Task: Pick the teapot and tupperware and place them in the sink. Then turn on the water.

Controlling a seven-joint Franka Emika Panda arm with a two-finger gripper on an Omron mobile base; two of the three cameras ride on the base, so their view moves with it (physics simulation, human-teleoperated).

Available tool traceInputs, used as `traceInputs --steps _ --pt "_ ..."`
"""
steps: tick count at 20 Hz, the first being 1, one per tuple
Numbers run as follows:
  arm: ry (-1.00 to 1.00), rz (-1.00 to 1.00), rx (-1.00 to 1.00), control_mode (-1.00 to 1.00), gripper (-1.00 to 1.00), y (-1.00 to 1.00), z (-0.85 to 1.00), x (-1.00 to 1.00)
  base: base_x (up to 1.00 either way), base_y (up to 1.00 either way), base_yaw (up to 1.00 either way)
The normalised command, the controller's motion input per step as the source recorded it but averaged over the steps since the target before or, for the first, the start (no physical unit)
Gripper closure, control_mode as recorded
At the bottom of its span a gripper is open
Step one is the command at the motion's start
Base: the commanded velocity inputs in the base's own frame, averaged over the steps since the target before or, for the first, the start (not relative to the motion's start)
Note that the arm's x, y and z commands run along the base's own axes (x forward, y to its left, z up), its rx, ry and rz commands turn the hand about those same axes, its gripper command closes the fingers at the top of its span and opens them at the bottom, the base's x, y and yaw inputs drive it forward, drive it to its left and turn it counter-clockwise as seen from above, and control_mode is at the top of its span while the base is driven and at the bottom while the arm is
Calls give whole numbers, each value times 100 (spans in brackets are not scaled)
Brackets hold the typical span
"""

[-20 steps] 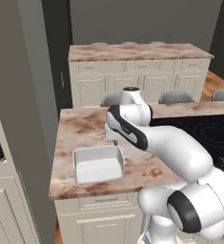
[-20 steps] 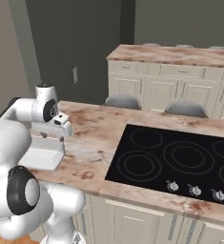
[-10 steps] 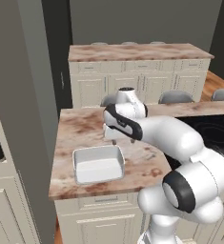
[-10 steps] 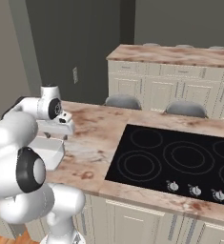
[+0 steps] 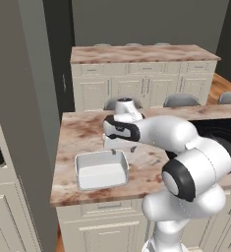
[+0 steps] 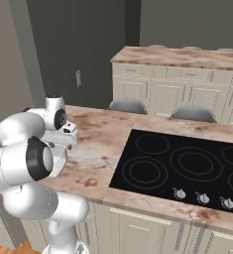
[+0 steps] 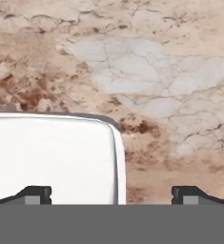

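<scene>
Hand view: the end effector (image 7: 111, 194), wide open and empty, hovers over the tupperware (image 7: 51, 159) corner on the worktop (image 7: 180, 95).

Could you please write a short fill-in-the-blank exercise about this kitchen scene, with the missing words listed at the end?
1. The white translucent rectangular plastic tupperware lies on the brown marbled stone ____.
2. The gripper hangs above one corner of the tupperware with its jaws ____.
3. The black glass cooktop has ____ round knobs along its front edge.
4. Inside, the tupperware is ____.

Missing words: counter; open; three; empty
</scene>
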Motion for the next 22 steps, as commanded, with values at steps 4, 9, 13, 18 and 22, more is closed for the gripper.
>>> traceInputs --steps 4,9,13,18,22 --pt "1 0 0 -100 -100 0 -41 0 0 0 0" --pt "0 0 0 -100 -100 0 -56 0 0 0 0" --pt "0 0 0 -100 -100 0 -32 0 0 0 0" --pt "0 0 0 -100 -100 0 -15 0 0 0 0" --pt "0 0 0 -100 100 0 0 0 0 0 0"
